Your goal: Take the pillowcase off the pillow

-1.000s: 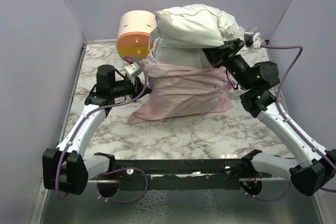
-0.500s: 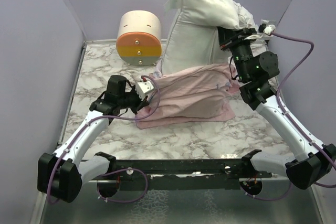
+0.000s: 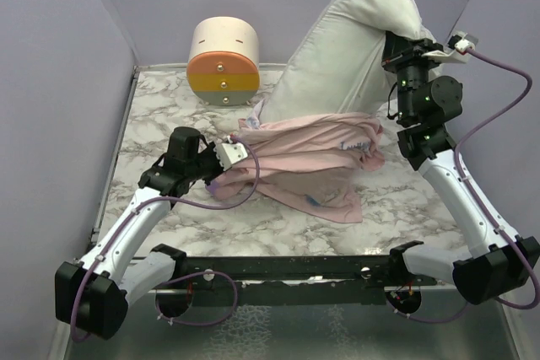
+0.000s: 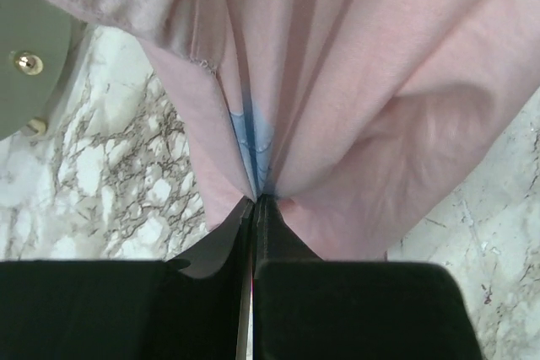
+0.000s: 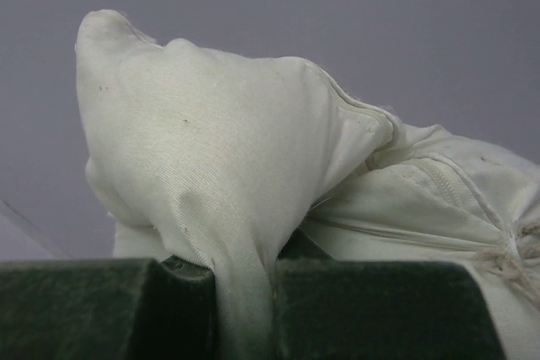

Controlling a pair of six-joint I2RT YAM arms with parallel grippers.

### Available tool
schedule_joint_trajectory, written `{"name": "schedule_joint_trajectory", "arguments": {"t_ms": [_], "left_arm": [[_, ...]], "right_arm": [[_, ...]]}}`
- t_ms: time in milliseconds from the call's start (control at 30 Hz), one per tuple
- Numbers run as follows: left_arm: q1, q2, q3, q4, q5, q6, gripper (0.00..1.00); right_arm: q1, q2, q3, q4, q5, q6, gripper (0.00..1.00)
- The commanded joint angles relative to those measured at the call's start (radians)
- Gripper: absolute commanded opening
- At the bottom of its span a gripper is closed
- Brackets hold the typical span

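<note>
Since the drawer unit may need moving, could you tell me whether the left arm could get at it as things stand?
Probably not yet: the left fingers are shut on the pillowcase. The drawer unit stands close behind them, so once they let go it looks within reach.

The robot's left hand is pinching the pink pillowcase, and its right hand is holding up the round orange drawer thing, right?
Not quite. The left hand does pinch the pillowcase, but the right hand is holding up the white pillow, not the drawer unit, which stands alone at the back. The right wrist view shows pillow fabric squeezed in that hand.
</note>
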Motion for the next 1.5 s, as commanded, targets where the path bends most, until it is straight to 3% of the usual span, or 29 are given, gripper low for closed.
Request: {"name": "schedule_joint_trajectory", "arguments": {"t_ms": [0, 167, 200, 233, 267, 333, 400, 500, 567, 700, 867, 1100, 1267, 1367, 1433, 1467], "left_arm": [[0.008, -0.03, -0.048, -0.218, -0.153, 0.067, 0.0], [0.009, -0.067, -0.01, -0.241, -0.123, 0.056, 0.0], [0.009, -0.068, 0.032, -0.253, -0.093, 0.035, 0.18], [0.009, -0.059, 0.092, -0.285, -0.048, 0.014, 0.49], [0.009, -0.031, 0.178, -0.322, 0.005, -0.009, 0.71], [0.009, 0.029, 0.362, -0.375, 0.104, -0.101, 0.88], [0.009, 0.104, 0.561, -0.43, 0.185, -0.162, 0.99], [0.008, 0.223, 0.878, -0.491, 0.266, -0.241, 0.99], [0.007, 0.282, 1.04, -0.445, 0.276, -0.33, 0.99], [0.004, 0.34, 1.197, -0.248, 0.257, -0.457, 0.99], [-0.021, 0.48, 1.472, -0.29, 0.245, -0.449, 0.99], [-0.078, 0.436, 1.4, -0.226, 0.162, -0.31, 0.99], [-0.092, 0.446, 1.391, -0.383, 0.136, -0.13, 0.99], [-0.093, 0.424, 1.313, -0.397, 0.078, -0.034, 0.99], [-0.093, 0.41, 1.249, -0.382, 0.038, 0.026, 0.93], [-0.093, 0.412, 1.233, -0.388, 0.019, 0.054, 0.83]], "right_arm": [[-0.091, -0.069, 0.066, 0.296, 0.183, 0.044, 0.01], [-0.114, -0.033, 0.1, 0.31, -0.05, 0.09, 0.01], [-0.114, -0.015, 0.116, 0.31, -0.13, 0.086, 0.01], [-0.114, 0.007, 0.138, 0.303, -0.204, 0.085, 0.01], [-0.114, 0.028, 0.164, 0.285, -0.273, 0.091, 0.01], [-0.103, 0.061, 0.191, 0.265, -0.356, 0.086, 0.01], [-0.079, 0.073, 0.196, 0.263, -0.364, 0.052, 0.01], [-0.051, 0.084, 0.209, 0.247, -0.386, -0.018, 0.01], [-0.026, 0.092, 0.226, 0.22, -0.428, -0.067, 0.01], [0.111, 0.103, 0.215, 0.158, -0.483, -0.232, 0.01], [0.325, 0.108, 0.125, 0.095, -0.431, -0.456, 0.01], [0.456, 0.148, 0.081, 0.01, -0.485, -0.548, 0.01], [0.494, 0.184, 0.123, -0.036, -0.547, -0.569, 0.01], [0.51, 0.202, 0.147, -0.081, -0.592, -0.58, 0.01], [0.512, 0.204, 0.151, -0.089, -0.628, -0.572, 0.01], [0.512, 0.201, 0.149, -0.089, -0.633, -0.56, 0.03]]}}
